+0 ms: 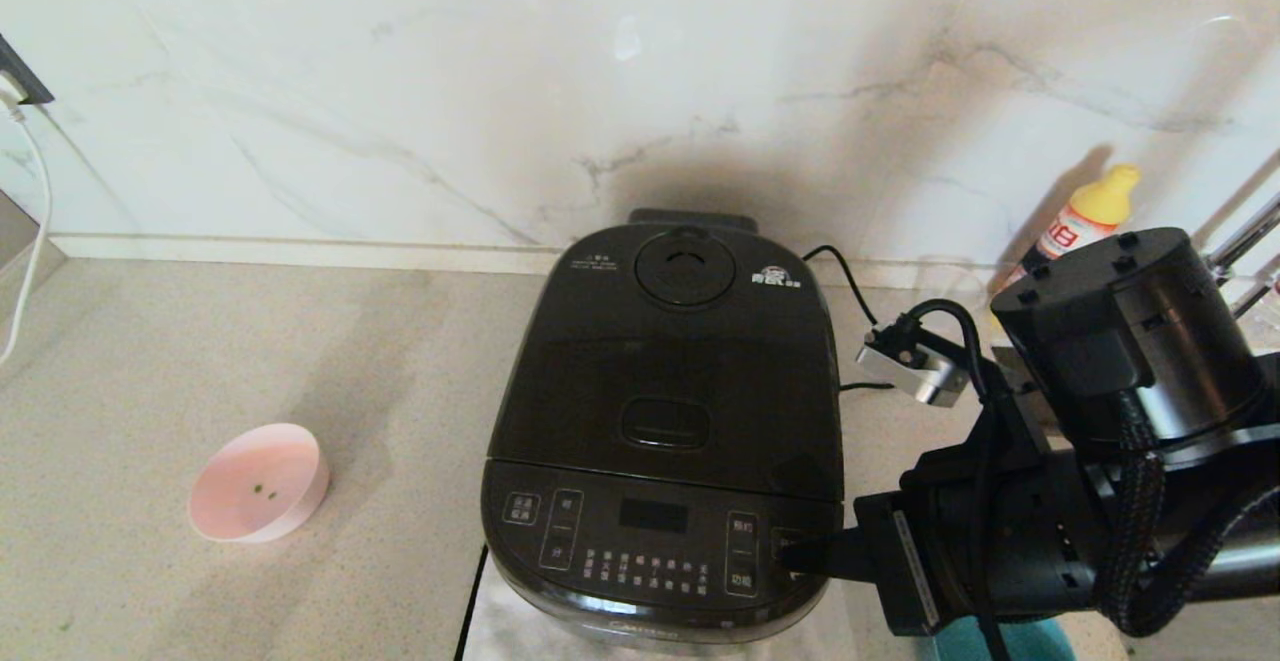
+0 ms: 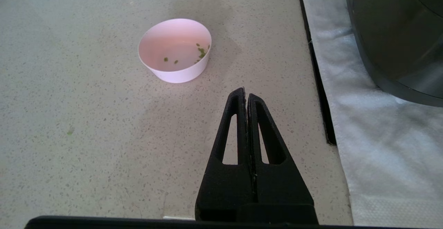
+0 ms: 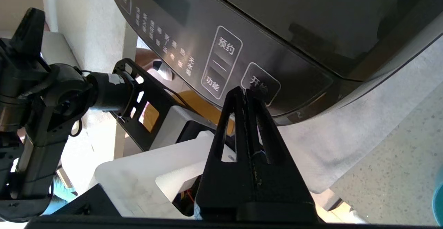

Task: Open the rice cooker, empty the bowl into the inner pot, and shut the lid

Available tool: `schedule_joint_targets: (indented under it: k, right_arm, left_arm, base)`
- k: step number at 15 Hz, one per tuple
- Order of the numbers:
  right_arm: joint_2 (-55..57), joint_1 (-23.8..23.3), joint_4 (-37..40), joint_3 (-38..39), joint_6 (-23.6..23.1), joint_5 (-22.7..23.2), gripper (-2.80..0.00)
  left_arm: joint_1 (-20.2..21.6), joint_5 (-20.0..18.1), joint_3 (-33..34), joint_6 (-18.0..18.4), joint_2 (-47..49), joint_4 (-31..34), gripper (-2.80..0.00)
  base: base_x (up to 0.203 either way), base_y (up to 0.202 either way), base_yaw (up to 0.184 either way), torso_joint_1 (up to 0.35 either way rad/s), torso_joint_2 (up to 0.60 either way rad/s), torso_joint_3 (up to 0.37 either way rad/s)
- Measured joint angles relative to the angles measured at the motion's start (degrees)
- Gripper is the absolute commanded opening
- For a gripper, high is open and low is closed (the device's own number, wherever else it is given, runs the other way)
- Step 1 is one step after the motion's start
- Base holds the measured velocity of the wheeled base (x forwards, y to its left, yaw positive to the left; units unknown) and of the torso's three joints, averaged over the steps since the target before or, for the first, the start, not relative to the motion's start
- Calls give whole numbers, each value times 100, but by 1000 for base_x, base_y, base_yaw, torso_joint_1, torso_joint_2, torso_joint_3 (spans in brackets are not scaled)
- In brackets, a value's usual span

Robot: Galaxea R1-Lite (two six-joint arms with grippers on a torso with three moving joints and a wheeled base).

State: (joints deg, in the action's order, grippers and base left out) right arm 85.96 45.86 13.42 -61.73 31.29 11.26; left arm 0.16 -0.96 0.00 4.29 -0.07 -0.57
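— So, where does the rice cooker (image 1: 665, 431) sit?

— On a pale mat (image 2: 373, 146) on the speckled counter (image 1: 150, 381), against the marble wall, its lid (image 1: 670, 361) down flat.

— And the right gripper (image 1: 800, 553)?

— At the cooker's front right corner, fingers pressed together with nothing between them, tips at the rightmost button (image 3: 260, 83) of the control panel; whether they touch it I cannot tell.

— The left gripper (image 2: 246, 94)?

— Hanging above bare counter, fingers closed and empty. The pink bowl (image 1: 260, 482) stands left of the cooker, well apart, with only a few green bits inside.

— Anything else?

— A yellow-capped bottle (image 1: 1085, 216) by the wall on the right.
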Motion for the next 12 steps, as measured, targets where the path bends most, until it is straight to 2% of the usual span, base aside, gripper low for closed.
schedule_joint_targets:
  k: [12]
  right_arm:
    - [69, -63, -37, -9, -7, 6, -280]
  left_arm:
    - [0, 1, 0, 2, 0, 0, -280]
  base:
    - [0, 0, 0, 0, 0, 0]
